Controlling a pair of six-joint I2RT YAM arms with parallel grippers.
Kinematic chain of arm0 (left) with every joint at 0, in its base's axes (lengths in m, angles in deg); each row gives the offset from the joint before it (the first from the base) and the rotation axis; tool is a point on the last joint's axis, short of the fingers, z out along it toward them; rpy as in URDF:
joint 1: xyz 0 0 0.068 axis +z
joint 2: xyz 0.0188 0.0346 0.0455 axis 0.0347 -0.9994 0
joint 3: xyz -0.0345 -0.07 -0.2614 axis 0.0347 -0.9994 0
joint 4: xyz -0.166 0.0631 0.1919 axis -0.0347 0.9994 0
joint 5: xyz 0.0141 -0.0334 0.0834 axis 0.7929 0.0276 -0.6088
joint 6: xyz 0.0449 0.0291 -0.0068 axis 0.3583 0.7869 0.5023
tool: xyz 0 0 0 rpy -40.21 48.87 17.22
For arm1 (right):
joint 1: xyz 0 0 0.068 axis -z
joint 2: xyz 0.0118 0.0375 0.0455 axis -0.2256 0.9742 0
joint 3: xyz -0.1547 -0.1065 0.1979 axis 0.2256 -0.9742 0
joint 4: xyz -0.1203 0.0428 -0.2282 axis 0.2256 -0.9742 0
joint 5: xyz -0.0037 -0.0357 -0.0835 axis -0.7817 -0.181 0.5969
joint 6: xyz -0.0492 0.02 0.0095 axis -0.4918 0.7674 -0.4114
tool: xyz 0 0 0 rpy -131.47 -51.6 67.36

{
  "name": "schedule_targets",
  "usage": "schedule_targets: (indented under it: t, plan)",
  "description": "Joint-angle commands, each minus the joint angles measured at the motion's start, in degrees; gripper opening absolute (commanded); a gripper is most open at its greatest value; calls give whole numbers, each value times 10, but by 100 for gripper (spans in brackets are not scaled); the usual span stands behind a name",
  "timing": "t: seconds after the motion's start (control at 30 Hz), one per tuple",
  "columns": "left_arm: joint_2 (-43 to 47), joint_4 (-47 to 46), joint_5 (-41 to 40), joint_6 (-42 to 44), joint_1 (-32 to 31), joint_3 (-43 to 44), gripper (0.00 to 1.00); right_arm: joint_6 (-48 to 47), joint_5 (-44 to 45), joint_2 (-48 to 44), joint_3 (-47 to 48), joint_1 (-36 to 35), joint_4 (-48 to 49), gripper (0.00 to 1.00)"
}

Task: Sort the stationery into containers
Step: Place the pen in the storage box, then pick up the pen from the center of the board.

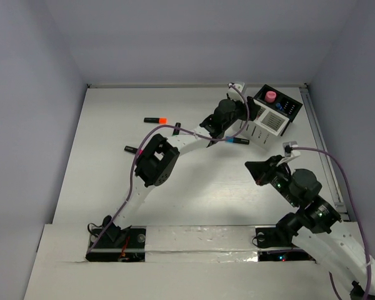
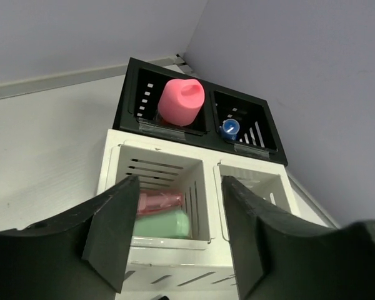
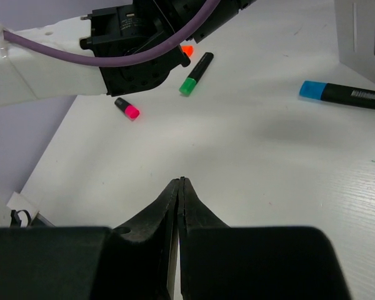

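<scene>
White box (image 2: 175,257) adjoins the black box (image 2: 128,94). Left gripper (image 2: 178,200), spread wide and empty, hangs over a green piece (image 2: 165,224) in one white compartment. Right gripper (image 3: 179,182) is pressed closed, empty, with the blue highlighter (image 3: 340,94) well ahead to its right.

The left arm (image 1: 175,147) stretches from its base at the near left edge diagonally toward the far right, bent at a raised elbow, with its wrist tipped forward. The left gripper (image 2: 180,184) has its two black fingers (image 2: 112,231) spread wide apart and grips nothing. The right arm (image 1: 306,194) is folded close above its own base, and the right gripper (image 3: 179,182) points left toward the table's middle, held high, its fingers pressed together with nothing between them.
</scene>
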Motion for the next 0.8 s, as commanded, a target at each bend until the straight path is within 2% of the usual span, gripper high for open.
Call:
schedule_targets:
  t: [0.0, 0.03, 0.1, 0.13, 0.3, 0.5, 0.53, 0.6, 0.63, 0.67, 0.77]
  plan:
    - [40, -21, 8, 17, 1, 16, 58, -12, -11, 21, 9, 2, 34, 8]
    - [57, -20, 8, 24, 1, 9, 66, -12, -16, 26, 10, 2, 37, 15]
    - [79, -17, 2, 42, 7, -2, 72, -8, -24, 35, 8, 2, 48, 20]
    - [91, -16, -1, 48, 7, -17, 73, -8, -31, 38, 7, 2, 52, 25]
    - [199, -14, -37, 66, 13, -105, 78, -11, -44, 61, 5, 2, 72, 34]
    - [379, -8, -94, 22, 37, -348, 81, -15, -74, 78, 2, 2, 90, 41]
    - [405, 0, -110, 13, 52, -424, 81, -17, -76, 79, 1, 2, 92, 43]
    - [482, 25, -144, -32, 69, -501, 81, -23, -82, 81, -2, 2, 96, 44]
    - [509, 32, -158, -51, 88, -582, 79, -25, -83, 82, -5, 2, 97, 45]
    - [560, 40, -172, -95, 101, -617, 78, -28, -85, 86, -5, 2, 98, 46]
    - [652, 96, -186, -152, 162, -737, 76, -30, -104, 94, -8, 2, 105, 49]
